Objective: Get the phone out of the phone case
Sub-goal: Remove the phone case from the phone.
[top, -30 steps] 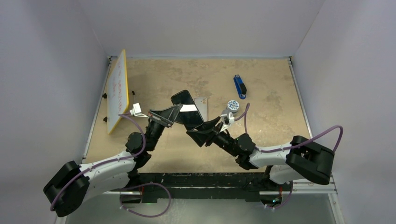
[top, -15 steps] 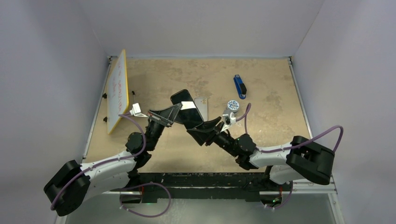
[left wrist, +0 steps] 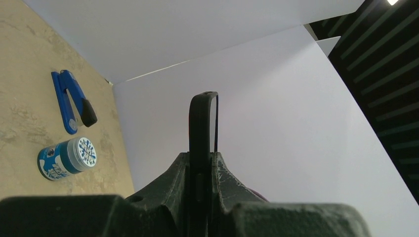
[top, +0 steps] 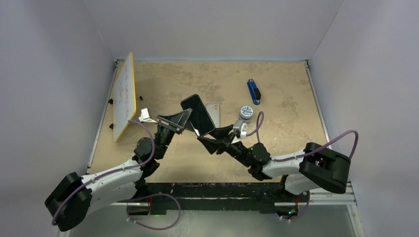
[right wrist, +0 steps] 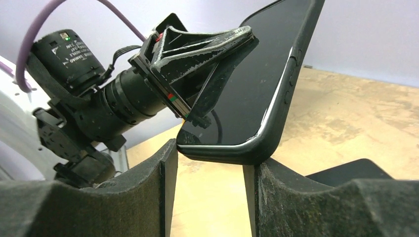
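My left gripper (top: 183, 120) is clamped tight on the left edge of the slim black glossy-screened phone (right wrist: 249, 86). It holds the phone tilted above the tan table (top: 291, 123), with the matte black rubbery case (right wrist: 292, 74) on it. My right gripper (right wrist: 210, 163) straddles the phone's near corner, jaws partly apart; I cannot tell if they grip.

Bright, even indoor light, soft shadows on the table (top: 286, 113), close fingers (right wrist: 123, 197) blurred in wrist views
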### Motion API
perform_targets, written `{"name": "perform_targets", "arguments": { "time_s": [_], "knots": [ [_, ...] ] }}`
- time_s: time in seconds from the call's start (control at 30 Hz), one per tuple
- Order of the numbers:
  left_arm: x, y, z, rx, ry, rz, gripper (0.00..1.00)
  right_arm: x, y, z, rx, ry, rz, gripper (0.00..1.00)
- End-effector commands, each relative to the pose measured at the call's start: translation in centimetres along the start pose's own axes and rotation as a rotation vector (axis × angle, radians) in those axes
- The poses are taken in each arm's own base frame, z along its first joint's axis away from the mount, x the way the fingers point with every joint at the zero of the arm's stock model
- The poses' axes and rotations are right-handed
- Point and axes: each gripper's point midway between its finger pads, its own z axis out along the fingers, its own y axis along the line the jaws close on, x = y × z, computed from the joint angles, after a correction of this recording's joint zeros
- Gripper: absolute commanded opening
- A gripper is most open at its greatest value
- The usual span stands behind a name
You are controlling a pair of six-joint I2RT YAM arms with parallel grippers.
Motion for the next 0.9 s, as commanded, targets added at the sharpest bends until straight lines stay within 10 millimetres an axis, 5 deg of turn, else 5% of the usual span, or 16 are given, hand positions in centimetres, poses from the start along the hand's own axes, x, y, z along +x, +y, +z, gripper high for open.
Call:
{"name": "perform_targets", "arguments": {
  "time_s": [0.0,0.33,0.87],
  "knots": [
    [2.0,-3.0,0.1,0.062,0.111,-0.075,0.00,-1.6,-4.5,0.5,0.189,-0.053,-0.261,0.50],
    [2.0,-3.9,-0.4,0.063,0.131,-0.064,0.00,0.5,-7.0,-1.2,0.272,0.023,-0.379,0.54],
    [1.4,-4.1,-1.0,0.059,0.148,0.152,0.00,-0.1,-4.3,-4.7,0.066,0.119,-0.188,0.63]
  ]
}}
